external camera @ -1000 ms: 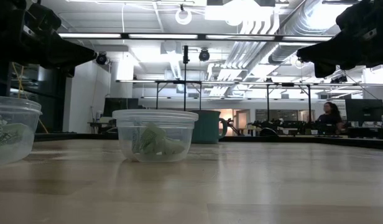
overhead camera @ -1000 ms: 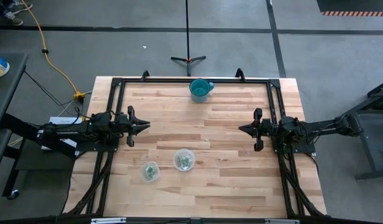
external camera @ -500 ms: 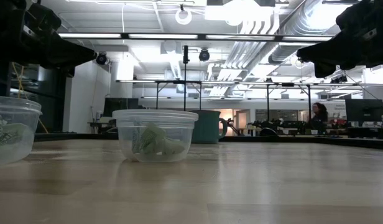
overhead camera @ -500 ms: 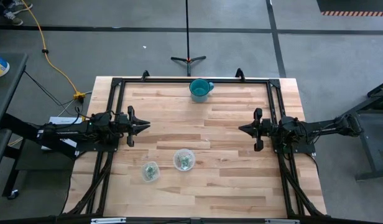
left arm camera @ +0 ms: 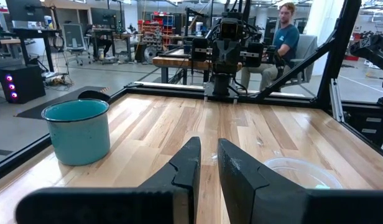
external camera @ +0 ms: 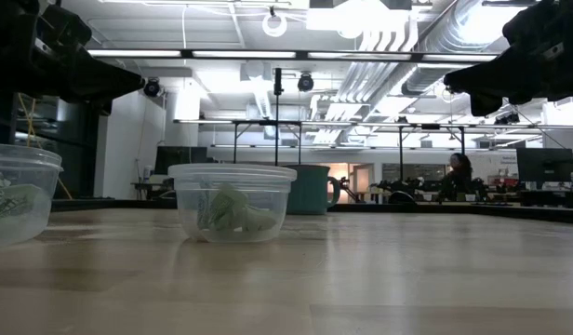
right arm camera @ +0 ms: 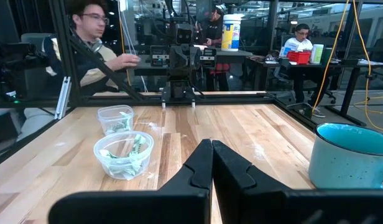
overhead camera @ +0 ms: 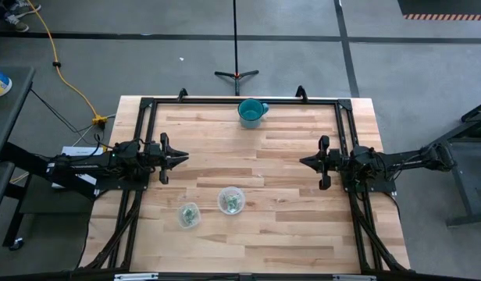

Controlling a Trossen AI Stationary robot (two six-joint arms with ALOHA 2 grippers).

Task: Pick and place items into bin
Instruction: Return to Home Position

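Packets (overhead camera: 233,202), pale green, all sit inside two clear tubs when I look from overhead. These are the left bin (overhead camera: 189,215) and the right bin (overhead camera: 232,200), both ahead of the left gripper (overhead camera: 184,157), off to its right and well apart from it. The right gripper (overhead camera: 304,162) faces it across the table (overhead camera: 287,234), with the bins off to its own left. A teal mug (overhead camera: 251,112) stands on the other side of both grippers. Over the last second nothing on the wood has shifted and neither arm has moved.

From table height, the right bin (external camera: 233,202) shows crumpled packets (external camera: 233,216) at its bottom, and the left bin (external camera: 17,191) is cut off by the frame edge. Both grippers hang higher than the rims, apart from them. Only a person (external camera: 457,172) far back in the room has walked along.

Past the left wrist, the left gripper (left arm camera: 208,163) is barely ajar, with a thin slit between its fingers and nothing in it. A bin (left arm camera: 297,171) lies ahead to its right.

Past the right wrist, the right gripper (right arm camera: 211,158) has its fingers pressed together and holds nothing. Both bins lie ahead to its left, the mug to its right.

No loose packet is in sight and both arms are parked and still, so I'd say the sorting is finished and the arms are already home.
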